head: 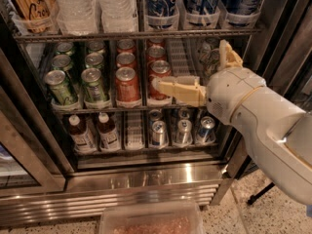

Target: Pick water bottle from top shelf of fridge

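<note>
Gripper (190, 65) spread wide before red cans (127, 84), water bottle (117, 6) on top shelf (136, 34) above, Pepsi bottles (161, 4) beside

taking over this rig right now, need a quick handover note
End effector: open, empty, in front of the middle can rack, right of centre.
Water bottles: two, upright on the top shelf, between the amber bottle and the Pepsi bottles.
Done: arm is at the fridge; nothing grasped.
Left: likely raise and shift left, grip one bottle, draw it out.
</note>
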Robot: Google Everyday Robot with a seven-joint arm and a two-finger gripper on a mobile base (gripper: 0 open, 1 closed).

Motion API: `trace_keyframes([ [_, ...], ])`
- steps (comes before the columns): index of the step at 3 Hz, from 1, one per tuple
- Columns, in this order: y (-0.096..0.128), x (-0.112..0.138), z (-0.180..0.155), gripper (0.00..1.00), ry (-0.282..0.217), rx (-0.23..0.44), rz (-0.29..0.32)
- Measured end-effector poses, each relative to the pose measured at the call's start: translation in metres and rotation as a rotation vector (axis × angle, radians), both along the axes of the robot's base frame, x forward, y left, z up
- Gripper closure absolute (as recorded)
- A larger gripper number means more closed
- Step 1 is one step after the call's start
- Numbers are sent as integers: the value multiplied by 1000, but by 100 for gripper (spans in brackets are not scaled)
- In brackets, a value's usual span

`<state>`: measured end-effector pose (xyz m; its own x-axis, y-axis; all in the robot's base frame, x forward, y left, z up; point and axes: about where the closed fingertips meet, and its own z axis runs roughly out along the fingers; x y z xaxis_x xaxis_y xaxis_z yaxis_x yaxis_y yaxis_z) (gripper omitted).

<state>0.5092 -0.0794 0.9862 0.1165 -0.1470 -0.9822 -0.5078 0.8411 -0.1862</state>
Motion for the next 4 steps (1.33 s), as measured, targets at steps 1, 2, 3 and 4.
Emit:
trace_keyframes([
  [1,2,0,-2,0,3,-4,-7],
  [2,22,-12,3,0,19,25,-10],
  [3,75,-30,26,0,2,58,62],
  [4,124,-47,42,0,-20,68,145],
])
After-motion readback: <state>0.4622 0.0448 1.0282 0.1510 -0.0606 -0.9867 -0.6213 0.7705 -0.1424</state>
